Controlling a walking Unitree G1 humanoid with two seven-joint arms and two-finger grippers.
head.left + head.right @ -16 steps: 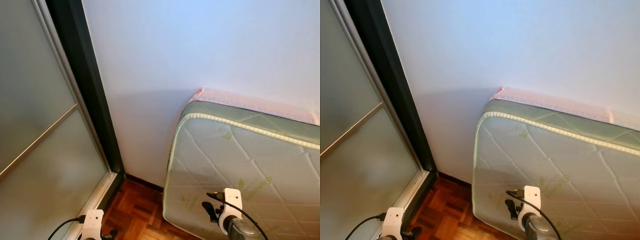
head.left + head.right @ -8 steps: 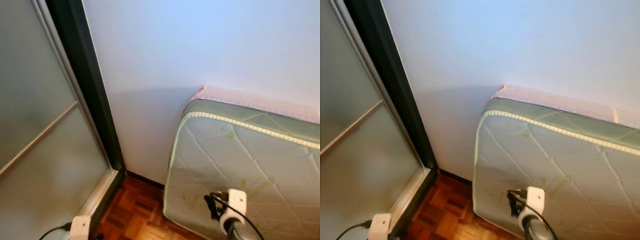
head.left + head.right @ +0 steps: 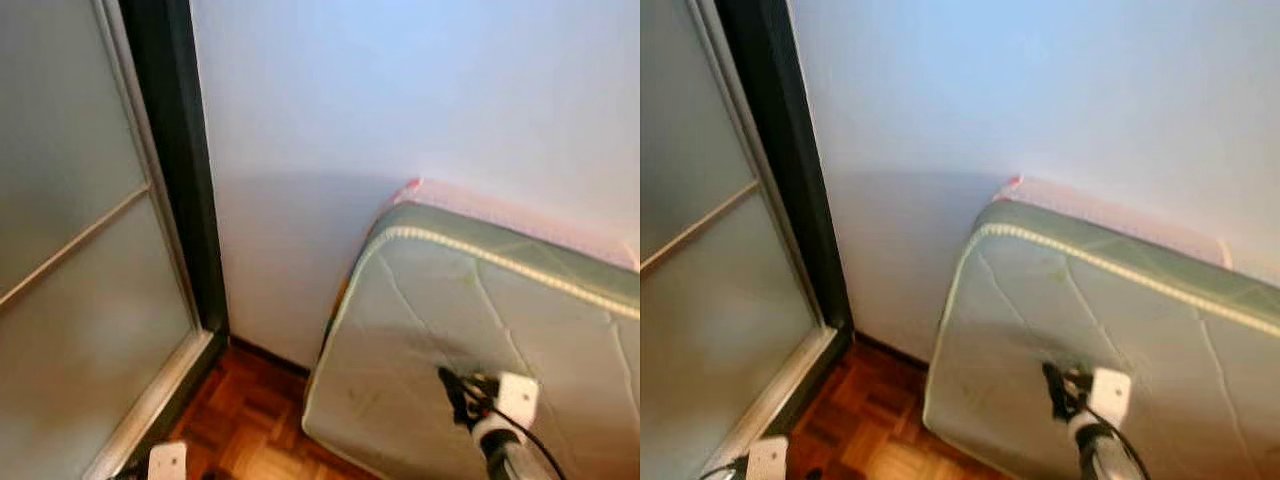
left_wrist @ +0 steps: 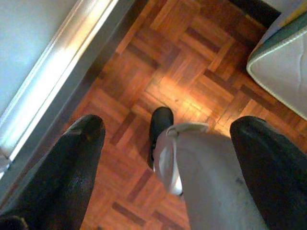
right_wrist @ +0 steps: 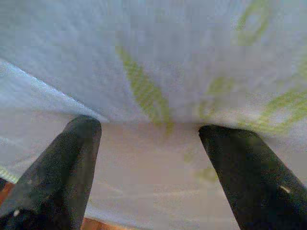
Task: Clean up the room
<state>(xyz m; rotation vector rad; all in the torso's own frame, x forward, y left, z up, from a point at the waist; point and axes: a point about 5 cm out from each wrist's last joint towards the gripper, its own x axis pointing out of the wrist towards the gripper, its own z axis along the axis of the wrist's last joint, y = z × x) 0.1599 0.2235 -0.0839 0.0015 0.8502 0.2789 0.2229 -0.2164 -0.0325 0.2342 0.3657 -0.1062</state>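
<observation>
While my robot stands close to the pale green quilted mattress [image 3: 480, 330] that leans on the plain white wall [image 3: 400, 90], I see more ways to bump things than to clean. Its bottom edge rests on the brown wooden block floor [image 3: 255, 425], and a thin pink sheet or pad [image 3: 500, 212] peeks out behind its top edge.

My right gripper [image 5: 148, 139] is up in front of the mattress, very near its cloth. Its two black fingers [image 5: 62, 172] are spread wide with nothing between them. I cannot tell if the tips touch the cloth yet.

My left gripper [image 4: 165, 129] hangs low, to the side of the mattress, over the floor. Its fingers [image 4: 67, 167] are spread too and hold nothing. Under it I see the robot's own grey leg and black foot [image 4: 160, 127].

To the side of the mattress, past a bare strip of wall, stands the tall frosted glass sliding door with a dark frame [image 3: 90, 250].

I think three things could go wrong. If the right gripper pushes hard, the leaning mattress could slide along the wall or tip over. The fingertips could catch in the soft stitching. The head views look blurry, so my robot may be moving, and a step could make an arm knock the glass door.
</observation>
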